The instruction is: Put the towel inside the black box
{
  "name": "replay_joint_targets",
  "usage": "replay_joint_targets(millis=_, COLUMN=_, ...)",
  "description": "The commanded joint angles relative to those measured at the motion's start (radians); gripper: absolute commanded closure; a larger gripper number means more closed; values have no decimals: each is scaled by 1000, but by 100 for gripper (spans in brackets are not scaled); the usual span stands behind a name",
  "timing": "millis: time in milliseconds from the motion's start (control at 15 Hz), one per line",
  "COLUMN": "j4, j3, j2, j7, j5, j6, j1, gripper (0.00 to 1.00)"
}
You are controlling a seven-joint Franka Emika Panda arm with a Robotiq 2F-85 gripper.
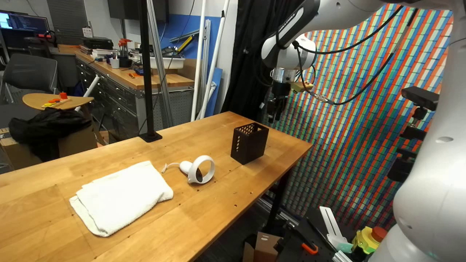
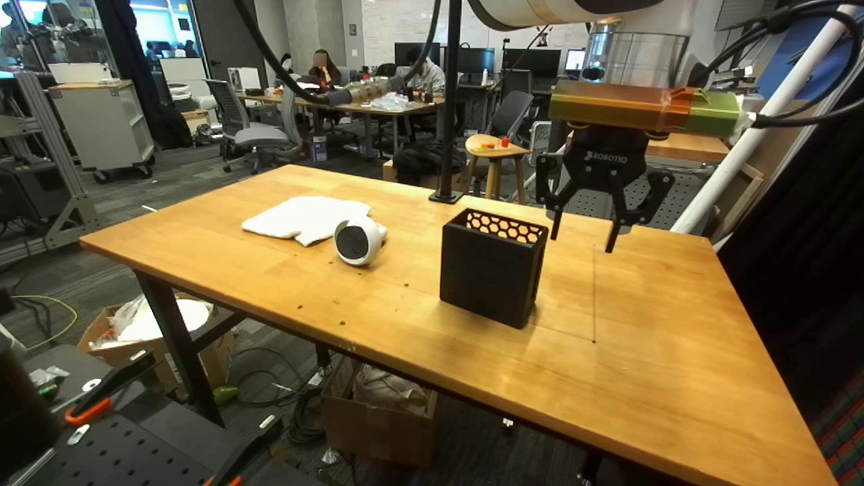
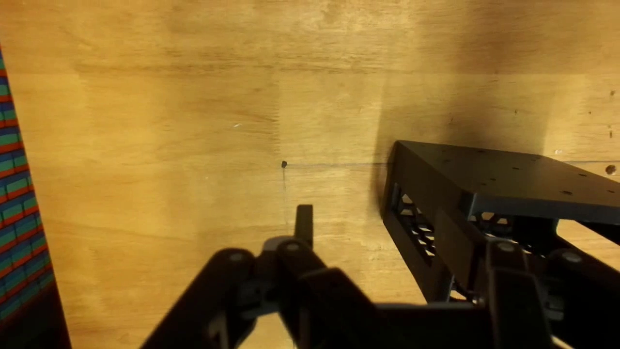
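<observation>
In an exterior view, one wooden table (image 1: 207, 207) fills the foreground, running out past the left and lower borders. A single robot arm (image 1: 426, 203), mostly white, is cropped at the top and right. One black post (image 1: 146, 72) rises from the table's edge, its upper end out of frame in both exterior views. One white towel (image 1: 122, 198) lies folded on the table, outside the one black box (image 1: 249, 147) and well apart from it. The box stands upright, open at the top, with honeycomb holes in some walls; its floor is hidden in both exterior views. In the wrist view it runs off the right border, partly behind the one gripper (image 2: 582, 242). The gripper hangs above the table near the box, its two fingers apart; whether the nearer finger touches the box is hard to judge. One white ring-shaped controller (image 2: 356, 241) sits between towel and box, covering some of the towel in an exterior view. Its single thin strap (image 1: 172, 164) trails toward the towel.
</observation>
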Motion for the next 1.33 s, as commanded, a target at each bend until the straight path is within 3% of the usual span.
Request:
replay_joint_targets(millis=0, j4=-40, j3=-1, j2=-43, j7=40, j5=-18, j6=7, j1=23, gripper=3)
replay_joint_targets(millis=867, j4=-67, j3=90, j2=-131, j7=263, j5=-180, j6=2, j1=231, gripper=0)
replay_joint_targets(millis=1267, j4=-78, j3=137, j2=-131, j7=361, j5=-195, j6=9, j1=305, gripper=0)
